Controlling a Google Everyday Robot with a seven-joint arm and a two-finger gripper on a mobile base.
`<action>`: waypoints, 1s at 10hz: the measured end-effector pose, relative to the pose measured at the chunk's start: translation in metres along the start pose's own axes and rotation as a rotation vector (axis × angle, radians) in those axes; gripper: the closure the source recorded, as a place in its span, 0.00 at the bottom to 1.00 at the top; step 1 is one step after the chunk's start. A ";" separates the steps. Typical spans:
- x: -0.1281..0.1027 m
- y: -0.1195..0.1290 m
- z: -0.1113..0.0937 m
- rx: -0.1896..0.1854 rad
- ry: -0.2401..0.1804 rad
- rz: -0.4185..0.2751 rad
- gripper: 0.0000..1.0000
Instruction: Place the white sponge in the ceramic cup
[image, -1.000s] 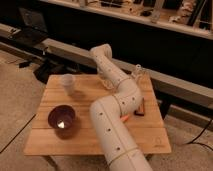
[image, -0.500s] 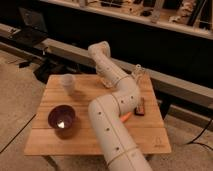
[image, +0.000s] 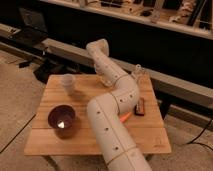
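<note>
On the wooden table (image: 150, 140) I see a dark bowl (image: 62, 120) near-left and a carrot piece (image: 126, 118) centre-right. Far-left stands the ceramic cup (image: 68, 83). Over the far middle hangs the gripper (image: 103, 78), fingers closed. Where the white sponge is, I cannot tell.

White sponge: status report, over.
Gripper shut, low at the wooden table's far side, beside the small pale ceramic cup. White sponge not in sight. Nothing between gripper and cup.
</note>
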 end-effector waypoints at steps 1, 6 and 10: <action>-0.002 0.004 -0.010 0.006 0.000 -0.007 1.00; -0.008 0.014 -0.030 0.017 -0.003 -0.024 1.00; -0.008 0.014 -0.030 0.017 -0.003 -0.024 1.00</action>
